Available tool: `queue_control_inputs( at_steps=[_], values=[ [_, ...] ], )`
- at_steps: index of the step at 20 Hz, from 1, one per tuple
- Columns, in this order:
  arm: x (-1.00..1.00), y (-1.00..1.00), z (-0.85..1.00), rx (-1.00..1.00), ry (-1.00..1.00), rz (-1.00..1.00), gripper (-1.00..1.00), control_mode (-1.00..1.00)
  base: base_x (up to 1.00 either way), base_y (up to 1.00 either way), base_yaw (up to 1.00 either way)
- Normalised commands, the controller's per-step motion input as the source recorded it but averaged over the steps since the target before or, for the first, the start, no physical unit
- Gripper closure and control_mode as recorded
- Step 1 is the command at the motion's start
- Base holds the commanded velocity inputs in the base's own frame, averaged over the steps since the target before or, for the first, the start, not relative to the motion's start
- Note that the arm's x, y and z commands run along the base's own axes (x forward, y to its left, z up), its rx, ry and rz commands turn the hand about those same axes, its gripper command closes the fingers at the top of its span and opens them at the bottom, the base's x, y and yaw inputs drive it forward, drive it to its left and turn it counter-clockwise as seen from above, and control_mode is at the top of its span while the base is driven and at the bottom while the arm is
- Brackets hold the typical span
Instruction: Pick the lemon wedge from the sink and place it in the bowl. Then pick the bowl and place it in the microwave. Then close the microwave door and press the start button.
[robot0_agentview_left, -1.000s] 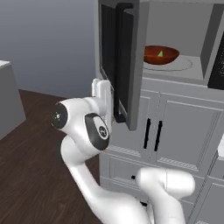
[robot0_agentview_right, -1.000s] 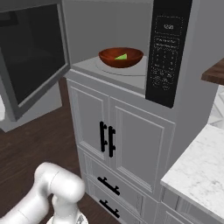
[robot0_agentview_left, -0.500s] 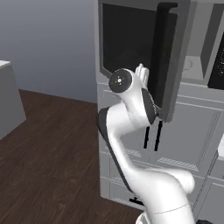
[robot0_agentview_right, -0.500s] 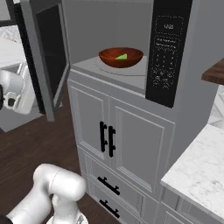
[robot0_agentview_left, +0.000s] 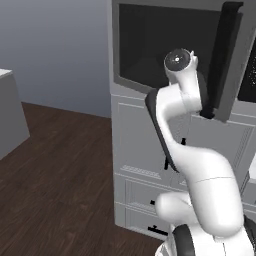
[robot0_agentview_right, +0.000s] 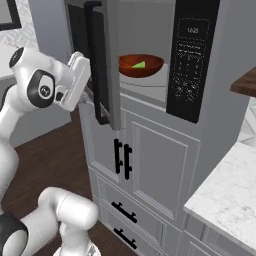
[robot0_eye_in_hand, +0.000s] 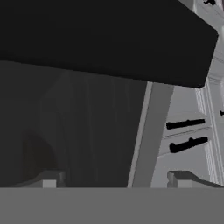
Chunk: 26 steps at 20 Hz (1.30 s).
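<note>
Pincer (robot0_eye_in_hand: 113, 178) is spread wide, grasping nothing, pressed close to the microwave door (robot0_agentview_right: 102, 65), which is half swung. Inside the microwave (robot0_agentview_right: 150, 55), the bowl (robot0_agentview_right: 140, 65) holds the lemon wedge (robot0_agentview_right: 138, 64). Door closing and start button remain.

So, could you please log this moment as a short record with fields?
bowl: bowl sits inside the microwave
lemon wedge: lemon wedge lies in it
microwave door: microwave door partly open, swung near edge-on to the right base view
gripper: gripper at the door's outer face, jaws apart
start button: not yet pressed
</note>
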Motion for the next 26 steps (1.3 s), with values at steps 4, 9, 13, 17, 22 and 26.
queue_control_inputs(
  at_steps=[4,9,13,17,22,26],
  values=[
    [0.91,-0.71,0.13,0.06,0.00,-0.05,-1.00,-1.00,0.00,0.00,0.00],
    [0.72,-0.44,0.00,0.01,-0.06,-0.01,-1.00,-1.00,0.00,0.00,0.00],
    [0.79,-0.40,-0.02,0.00,-0.10,0.00,-1.00,-1.00,0.00,0.00,0.00],
    [0.67,-0.38,-0.06,0.00,-0.11,0.00,-1.00,-1.00,0.00,0.00,0.00],
    [0.73,-0.29,-0.16,0.00,-0.10,0.00,-1.00,-1.00,0.00,0.00,0.00],
    [-0.21,0.00,-0.04,0.00,-0.20,0.00,-1.00,-1.00,0.00,0.00,0.00]
  ],
)
